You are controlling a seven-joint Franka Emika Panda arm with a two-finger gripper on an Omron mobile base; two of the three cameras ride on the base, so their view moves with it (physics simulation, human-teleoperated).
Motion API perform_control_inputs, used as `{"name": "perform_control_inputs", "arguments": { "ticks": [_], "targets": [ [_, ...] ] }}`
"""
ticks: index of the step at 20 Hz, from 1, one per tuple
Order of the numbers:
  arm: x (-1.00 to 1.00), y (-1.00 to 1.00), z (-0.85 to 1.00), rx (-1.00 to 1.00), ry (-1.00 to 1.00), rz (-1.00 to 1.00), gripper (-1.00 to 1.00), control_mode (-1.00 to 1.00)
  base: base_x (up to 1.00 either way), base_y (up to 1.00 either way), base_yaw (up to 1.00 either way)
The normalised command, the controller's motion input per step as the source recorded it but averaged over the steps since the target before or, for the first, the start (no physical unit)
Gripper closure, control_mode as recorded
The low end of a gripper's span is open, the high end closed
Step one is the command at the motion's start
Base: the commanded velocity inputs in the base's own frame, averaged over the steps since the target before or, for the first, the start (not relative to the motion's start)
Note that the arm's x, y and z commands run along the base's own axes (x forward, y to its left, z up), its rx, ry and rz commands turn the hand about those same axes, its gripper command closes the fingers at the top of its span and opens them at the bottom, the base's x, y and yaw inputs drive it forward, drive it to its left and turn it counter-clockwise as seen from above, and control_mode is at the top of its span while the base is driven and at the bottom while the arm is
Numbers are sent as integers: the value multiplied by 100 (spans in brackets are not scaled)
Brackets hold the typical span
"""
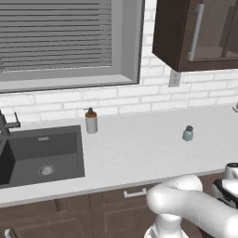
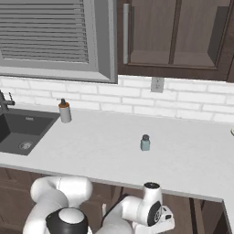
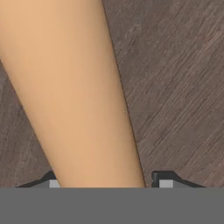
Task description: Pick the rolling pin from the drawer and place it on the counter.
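Two fingertips [image 3: 165,180] of pincer [image 3: 105,183] straddling rolling pin [image 3: 74,96], apparently not yet clamped, above drawer [image 3: 175,87] floor. Better to close squarely, then lift straight toward desk [image 1: 139,148].

Tan rolling pin [image 3: 74,96], on drawer [image 3: 175,87] floor
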Motion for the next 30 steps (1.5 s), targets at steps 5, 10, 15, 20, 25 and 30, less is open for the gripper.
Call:
{"name": "perform_control_inputs", "arguments": {
  "ticks": [5,10,15,20,25,30],
  "targets": [
    [-52,9,0,-2,0,5,100,-100,0,0,0],
    [-95,12,49,-15,-30,0,100,-100,0,0,0],
    [-28,19,100,-17,-25,-3,100,-100,0,0,0],
    [-46,29,100,-10,-2,0,100,-100,0,0,0],
    [-11,22,100,-8,-15,0,100,-100,0,0,0],
    [69,50,100,-8,-36,0,100,-100,0,0,0]
  ]
}}
